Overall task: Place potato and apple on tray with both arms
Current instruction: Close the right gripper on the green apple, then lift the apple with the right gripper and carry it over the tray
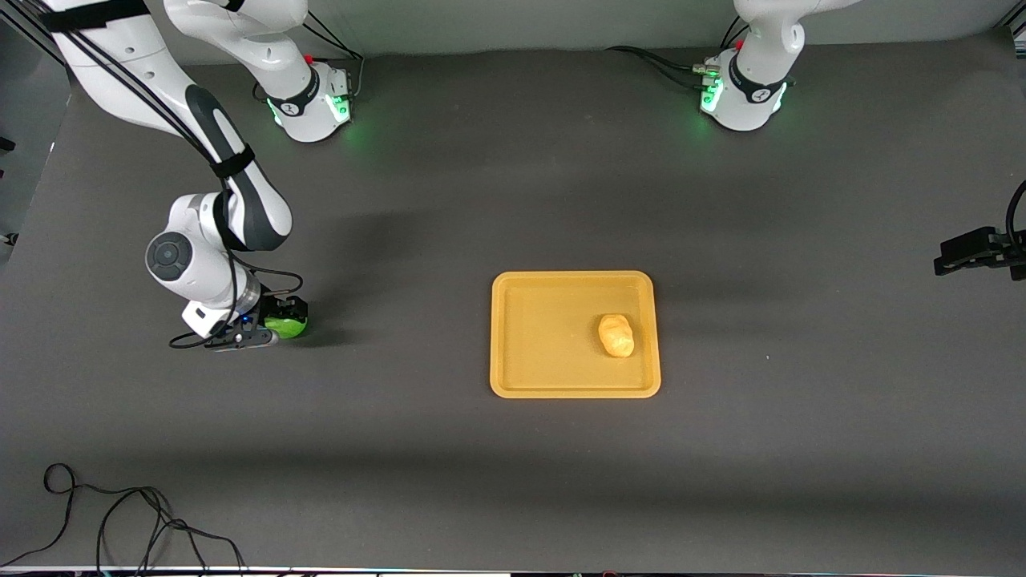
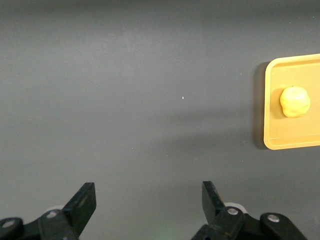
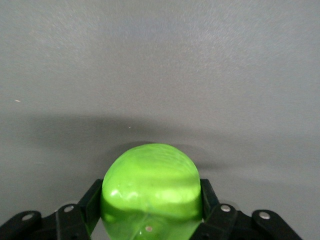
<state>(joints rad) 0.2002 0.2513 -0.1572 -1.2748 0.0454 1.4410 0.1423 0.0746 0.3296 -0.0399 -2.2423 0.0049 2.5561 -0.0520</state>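
Note:
The yellow-tan potato [image 1: 616,335] lies on the orange-yellow tray [image 1: 513,391], toward the left arm's end of it. Both also show in the left wrist view: the potato [image 2: 294,101] on the tray [image 2: 272,141]. My right gripper [image 1: 276,320] is shut on the green apple [image 1: 287,325], low at the table toward the right arm's end and well apart from the tray. In the right wrist view the apple [image 3: 151,180] fills the gap between the fingers of that gripper [image 3: 150,189]. My left gripper [image 1: 962,252] is open and empty [image 2: 147,187] over the bare table at the left arm's end.
The dark grey mat [image 1: 513,200] covers the table. A loose black cable [image 1: 120,513] lies near the front edge at the right arm's end. The two green-lit arm bases [image 1: 317,100] [image 1: 741,92] stand at the table's edge farthest from the front camera.

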